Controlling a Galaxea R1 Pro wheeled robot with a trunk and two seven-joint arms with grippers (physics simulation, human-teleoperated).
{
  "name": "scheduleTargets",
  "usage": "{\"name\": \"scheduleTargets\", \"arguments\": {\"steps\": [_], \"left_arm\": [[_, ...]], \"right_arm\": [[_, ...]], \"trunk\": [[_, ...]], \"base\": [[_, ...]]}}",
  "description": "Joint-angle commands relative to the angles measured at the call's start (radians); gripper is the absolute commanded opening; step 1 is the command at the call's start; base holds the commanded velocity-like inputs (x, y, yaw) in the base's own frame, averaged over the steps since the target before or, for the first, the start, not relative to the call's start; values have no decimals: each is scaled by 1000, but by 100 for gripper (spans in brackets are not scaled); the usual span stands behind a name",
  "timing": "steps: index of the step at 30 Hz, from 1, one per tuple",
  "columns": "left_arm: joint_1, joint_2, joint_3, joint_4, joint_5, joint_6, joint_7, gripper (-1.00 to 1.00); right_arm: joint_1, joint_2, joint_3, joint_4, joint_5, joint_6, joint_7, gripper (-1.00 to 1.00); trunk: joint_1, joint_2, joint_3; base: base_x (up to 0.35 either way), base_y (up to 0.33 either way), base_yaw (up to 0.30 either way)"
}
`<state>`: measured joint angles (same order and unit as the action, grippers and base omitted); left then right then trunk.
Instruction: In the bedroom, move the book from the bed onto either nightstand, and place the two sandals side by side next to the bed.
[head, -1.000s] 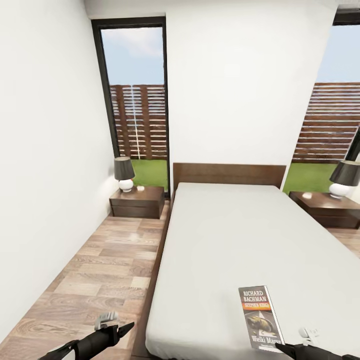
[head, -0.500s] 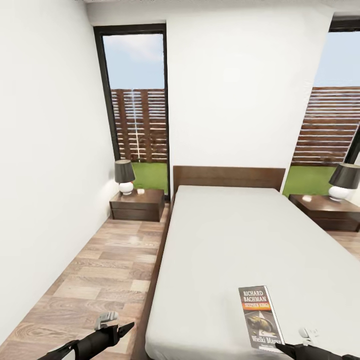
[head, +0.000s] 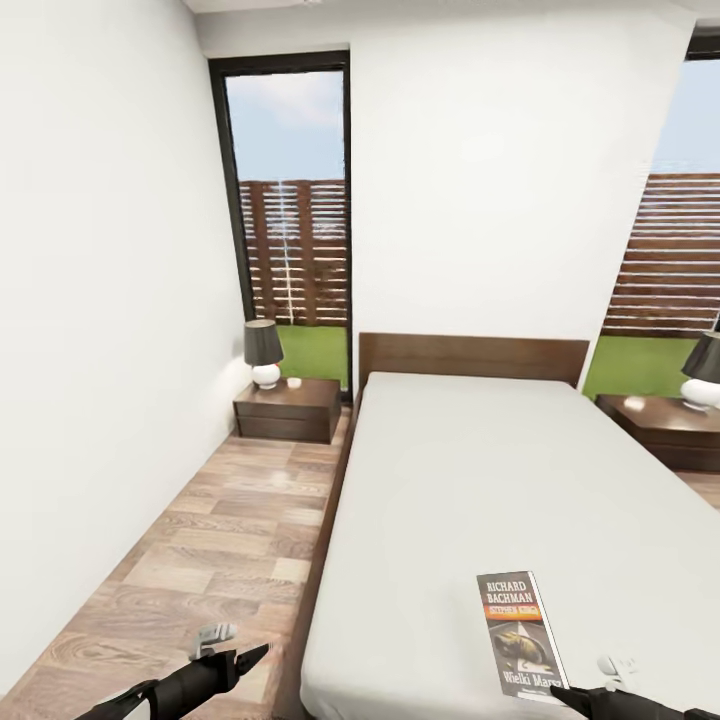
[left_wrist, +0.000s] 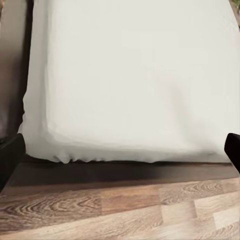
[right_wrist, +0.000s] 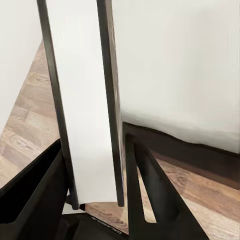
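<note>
One book (head: 521, 634), a thin dark paperback with white "RICHARD BACHMAN" lettering and an orange band, is held up in the right gripper at 5 o'clock. Left gripper (left_wrist: 120, 150) fingers spread wide, empty; right gripper (right_wrist: 95, 200) closed on the book.

You are looking at a bed (head: 520, 480) dressed in smooth, matt grey cloth over a dark, satiny wood frame. The paperback book (head: 520, 635) is showing a glossy printed cover. The floor (head: 210, 550) is gleaming as polished light wood plank with visible grain. The nightstand (head: 290, 410) is shining as dark lacquered wood, and the walls (head: 100, 350) are reading as flat matt white paint.
</note>
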<state>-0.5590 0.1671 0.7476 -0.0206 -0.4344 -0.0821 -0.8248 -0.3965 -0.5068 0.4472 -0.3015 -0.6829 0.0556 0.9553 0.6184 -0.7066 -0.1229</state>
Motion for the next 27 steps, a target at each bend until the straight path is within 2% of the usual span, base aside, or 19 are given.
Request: {"name": "scheduleTargets", "arguments": {"steps": [1,27], "left_arm": [[-1,0,6,1,-10,-8,0,100],[-1,0,5,1,-10,-8,0,100]], "right_arm": [[-1,-1,5,-1,-10,6,2,-100],[-1,-1,5,-1,-10,5,0,-100]], "trunk": [[0,-1,-1],[0,-1,9]], "base": [[0,0,262],[0,0,267]]}}
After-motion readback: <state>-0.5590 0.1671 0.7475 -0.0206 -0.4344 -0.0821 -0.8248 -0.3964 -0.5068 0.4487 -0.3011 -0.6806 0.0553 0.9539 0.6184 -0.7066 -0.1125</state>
